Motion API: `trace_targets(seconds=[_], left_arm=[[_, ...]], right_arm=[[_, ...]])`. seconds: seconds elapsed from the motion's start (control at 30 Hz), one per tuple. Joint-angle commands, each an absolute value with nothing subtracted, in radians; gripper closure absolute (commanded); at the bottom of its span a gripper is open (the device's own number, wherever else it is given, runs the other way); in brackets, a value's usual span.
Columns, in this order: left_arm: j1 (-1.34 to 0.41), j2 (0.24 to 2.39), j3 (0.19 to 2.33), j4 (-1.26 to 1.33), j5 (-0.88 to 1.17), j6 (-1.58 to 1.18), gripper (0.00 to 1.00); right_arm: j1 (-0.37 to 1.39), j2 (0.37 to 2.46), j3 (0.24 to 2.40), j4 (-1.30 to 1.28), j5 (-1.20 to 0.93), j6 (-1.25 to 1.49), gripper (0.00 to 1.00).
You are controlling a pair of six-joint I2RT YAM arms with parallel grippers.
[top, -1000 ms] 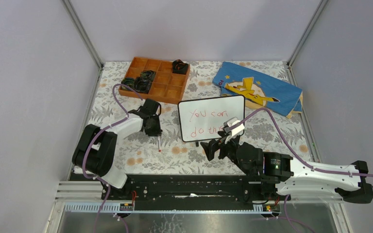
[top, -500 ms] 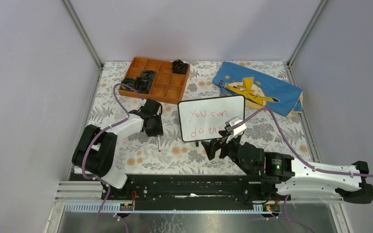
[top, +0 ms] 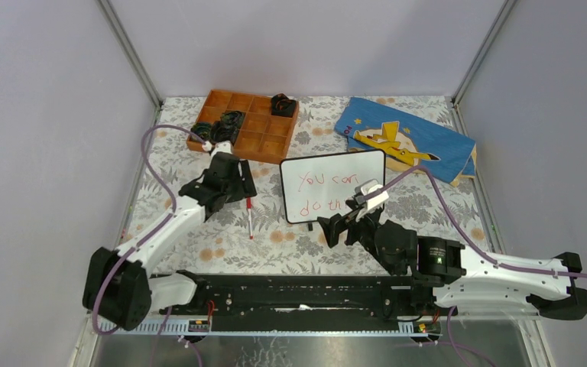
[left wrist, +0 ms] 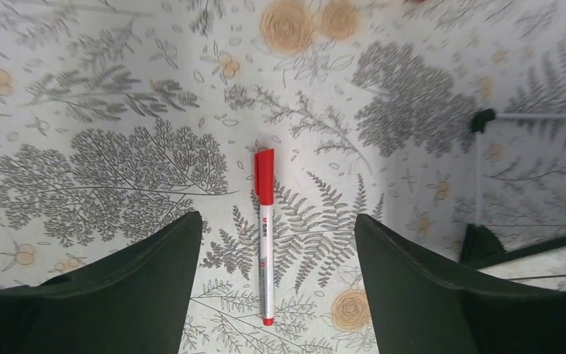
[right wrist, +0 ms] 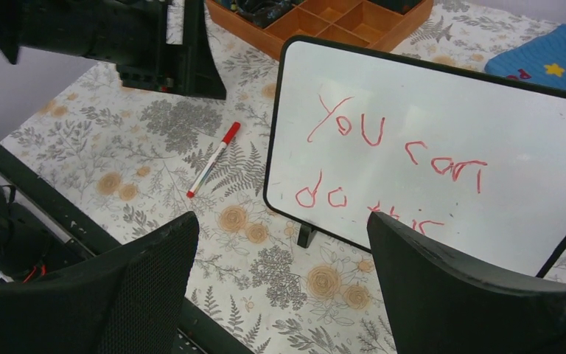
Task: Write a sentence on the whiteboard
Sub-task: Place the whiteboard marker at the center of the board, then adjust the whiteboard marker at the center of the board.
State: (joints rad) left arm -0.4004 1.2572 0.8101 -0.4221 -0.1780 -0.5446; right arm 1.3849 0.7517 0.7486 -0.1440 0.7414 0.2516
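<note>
L gripper released, jaws wide, hovering over the red marker, which lies flat on the counter w/ nothing touching it. Whiteboard stands mid-counter, just right of the marker. Sentence reads "You can do this", red, 2 lines, so writing looks done. R gripper also spread, empty, near the board's lower edge. Left to do, prob: arms pull clear.

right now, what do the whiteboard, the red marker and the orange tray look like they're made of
Whiteboard: glossy white coated panel, judging by its sheen, in a thin black frame, probably plastic.
Red marker: smooth plastic-looking barrel, white with print, red cap.
Orange tray: matte, rigid, thin dividers; likely plastic, though the view leaves it open.
</note>
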Motion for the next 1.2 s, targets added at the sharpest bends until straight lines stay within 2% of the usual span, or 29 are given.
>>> trace_targets(seconds=[0.0, 0.23, 0.43, 0.57, 0.7, 0.8, 0.93, 1.17], left_arm=[[-0.433, 1.116, 0.784, -0.371, -0.311, -0.519, 0.17], [-0.475, 0.903, 0.719, -0.260, -0.337, -0.495, 0.13], [-0.534, 0.850, 0.712, -0.241, -0.436, -0.557, 0.08], [-0.563, 0.842, 0.741, -0.233, -0.472, -0.602, 0.07], [-0.563, 0.823, 0.758, -0.246, -0.485, -0.634, 0.02], [-0.563, 0.850, 0.748, -0.282, -0.484, -0.593, 0.01], [-0.555, 0.972, 0.762, -0.442, -0.511, -0.600, 0.01], [-0.531, 1.203, 0.799, -0.496, -0.315, -0.610, 0.01]], right_arm=[[1.384, 0.774, 0.789, -0.095, 0.838, 0.187, 0.08], [1.384, 0.873, 0.813, 0.051, 0.983, 0.103, 0.03], [1.382, 1.052, 0.921, 0.091, 1.139, 0.074, 0.00], [1.360, 1.148, 1.058, -0.081, 1.110, 0.148, 0.00], [1.307, 1.128, 1.016, 0.035, 0.950, 0.109, 0.00], [1.268, 1.078, 0.927, 0.155, 0.844, 0.095, 0.00], [1.244, 1.055, 0.925, 0.109, 0.870, 0.149, 0.00], [1.244, 0.966, 0.878, 0.006, 0.874, 0.184, 0.00]])
